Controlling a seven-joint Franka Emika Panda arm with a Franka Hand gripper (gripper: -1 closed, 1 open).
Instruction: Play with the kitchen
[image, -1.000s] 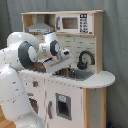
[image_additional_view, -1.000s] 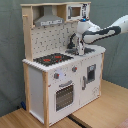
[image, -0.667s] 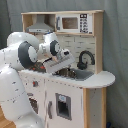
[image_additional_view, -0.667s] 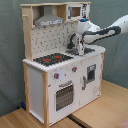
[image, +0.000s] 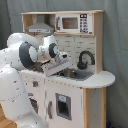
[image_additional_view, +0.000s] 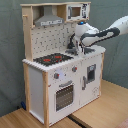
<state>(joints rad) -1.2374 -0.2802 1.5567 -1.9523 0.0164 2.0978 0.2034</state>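
Look at the first exterior view, starting from the first exterior view's left. Your white robot arm (image: 20, 60) fills that side and reaches across the kitchen (image: 75, 95). Its gripper (image: 60, 65) hangs low over the sink (image: 75, 74), tilted. You cannot tell from either view whether it is wide or closed, or whether it has hold of anything. Just past it stands the black faucet (image: 85, 59), curved like a hook. Above are the grey hood (image: 39, 26) and a toy microwave (image: 74, 23).

Now the second exterior view, from the second exterior view's left. The kitchen (image_additional_view: 40, 85) stands on a wooden floor (image_additional_view: 107, 105) in front of a grey curtain (image_additional_view: 10, 55). You see the stovetop (image_additional_view: 52, 58) with its red rings, and the oven door (image_additional_view: 64, 95) below it. Then comes the gripper (image_additional_view: 75, 48), down by the sink side, with the arm (image_additional_view: 107, 32) coming in from the second exterior view's right.
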